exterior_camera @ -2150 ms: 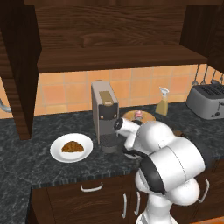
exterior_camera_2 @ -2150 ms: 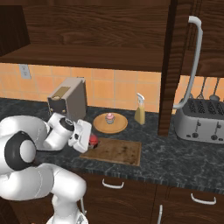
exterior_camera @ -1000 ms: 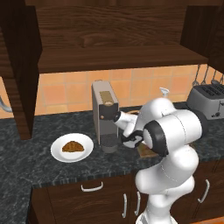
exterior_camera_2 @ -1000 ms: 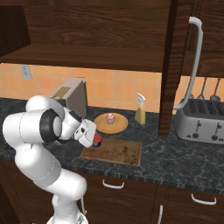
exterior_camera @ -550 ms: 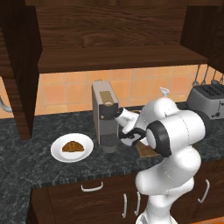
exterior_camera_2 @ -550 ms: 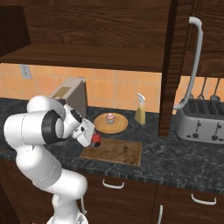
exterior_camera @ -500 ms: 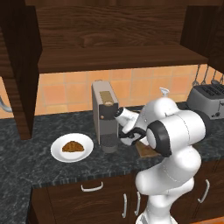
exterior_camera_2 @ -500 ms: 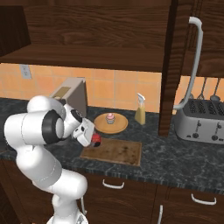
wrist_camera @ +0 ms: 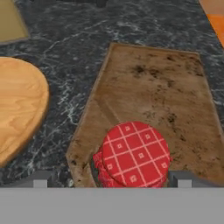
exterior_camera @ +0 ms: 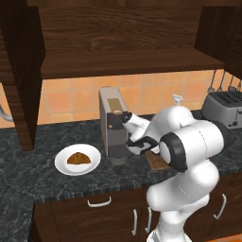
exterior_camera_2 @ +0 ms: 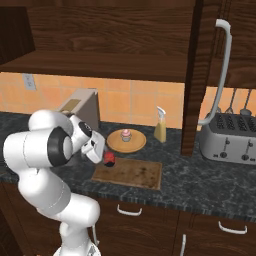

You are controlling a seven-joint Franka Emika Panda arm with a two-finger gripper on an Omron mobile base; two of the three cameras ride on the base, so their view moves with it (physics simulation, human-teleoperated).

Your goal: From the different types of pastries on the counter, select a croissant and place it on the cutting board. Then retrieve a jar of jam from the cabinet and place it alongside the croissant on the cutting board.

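The jar of jam [wrist_camera: 134,154], dark with a red checked lid, stands on the near left end of the cutting board [wrist_camera: 153,100]. My gripper [wrist_camera: 111,179] is tilted, up and to the left of it, and is open. One fingertip [wrist_camera: 183,178] is close beside the lid and the other stands well clear of it. From the right base view the jar of jam [exterior_camera_2: 109,159] sits at the board's [exterior_camera_2: 131,173] left end, below and to the right of the gripper [exterior_camera_2: 102,154]. The croissant [exterior_camera: 76,158] lies on a white plate [exterior_camera: 60,163] on the counter [exterior_camera: 28,184], left of the coffee machine. The cabinet [exterior_camera: 127,59] shelf runs above.
A pink-frosted cupcake [exterior_camera_2: 126,135] sits on a round wooden plate [exterior_camera_2: 135,145] just behind the board. A coffee machine [exterior_camera: 112,124] stands between the croissant and the board. A spray bottle [exterior_camera_2: 160,131], a toaster [exterior_camera_2: 227,137] and an open cabinet door [exterior_camera_2: 197,75] are to the right.
Over two seconds the arm set the jar down at the board's left end. In the last half second it has hardly moved.
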